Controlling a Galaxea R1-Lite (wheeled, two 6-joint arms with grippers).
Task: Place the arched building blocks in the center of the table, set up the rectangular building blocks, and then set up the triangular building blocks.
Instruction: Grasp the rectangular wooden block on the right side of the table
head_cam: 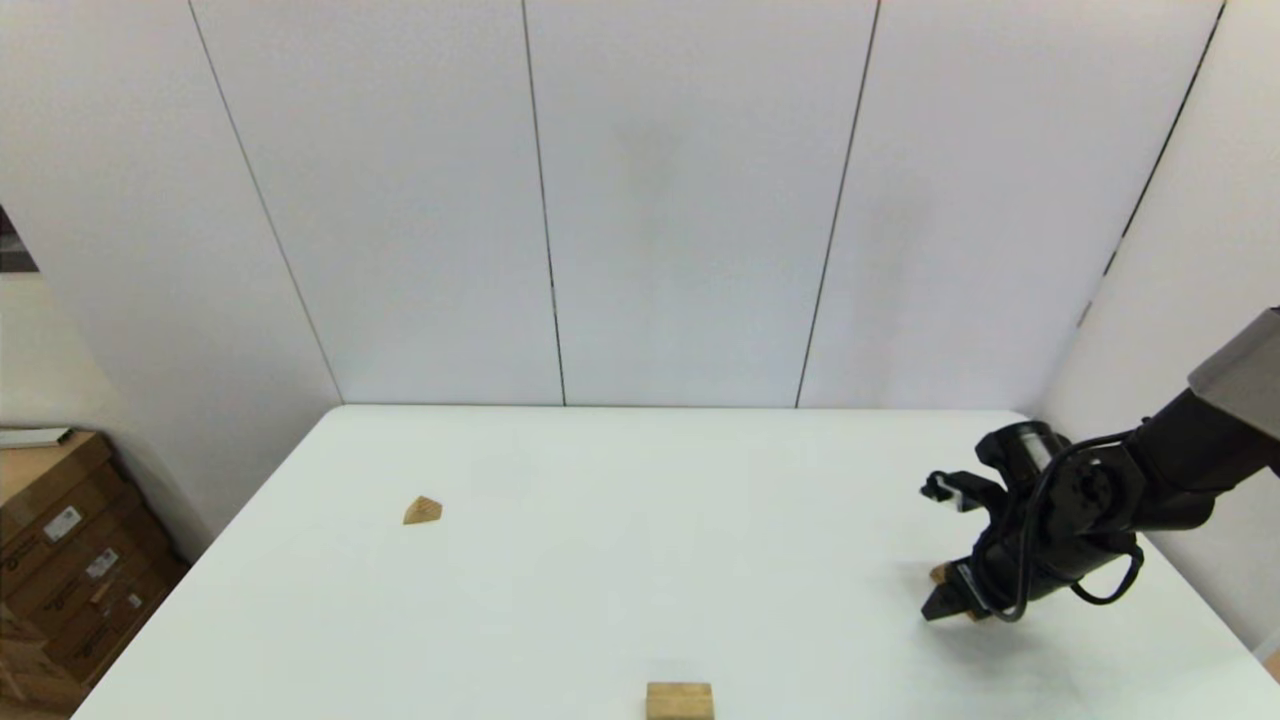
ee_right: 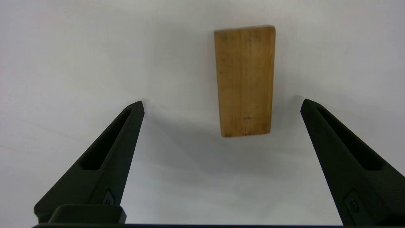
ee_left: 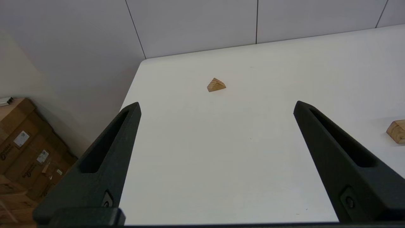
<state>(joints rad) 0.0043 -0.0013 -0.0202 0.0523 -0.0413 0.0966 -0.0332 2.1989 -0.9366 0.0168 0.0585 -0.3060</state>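
Observation:
The rectangular block (ee_right: 244, 80), a flat light-brown slab, lies on the white table (head_cam: 640, 560) near its right side. My right gripper (ee_right: 222, 104) is open, low over the slab's near end, one finger on either side and neither touching it. In the head view the right gripper (head_cam: 950, 600) hides most of the slab (head_cam: 940, 573). The chunky arched block (head_cam: 680, 700) sits at the table's front edge, in the middle. The triangular block (head_cam: 422, 511) rests at mid-left. My left gripper (ee_left: 216, 104) is open and empty, held back from the triangular block (ee_left: 216, 85), with the arched block (ee_left: 397, 130) off to its side.
Cardboard boxes (head_cam: 60, 560) are stacked on the floor beyond the table's left edge. White wall panels (head_cam: 640, 200) stand right behind the table's far edge and along its right side.

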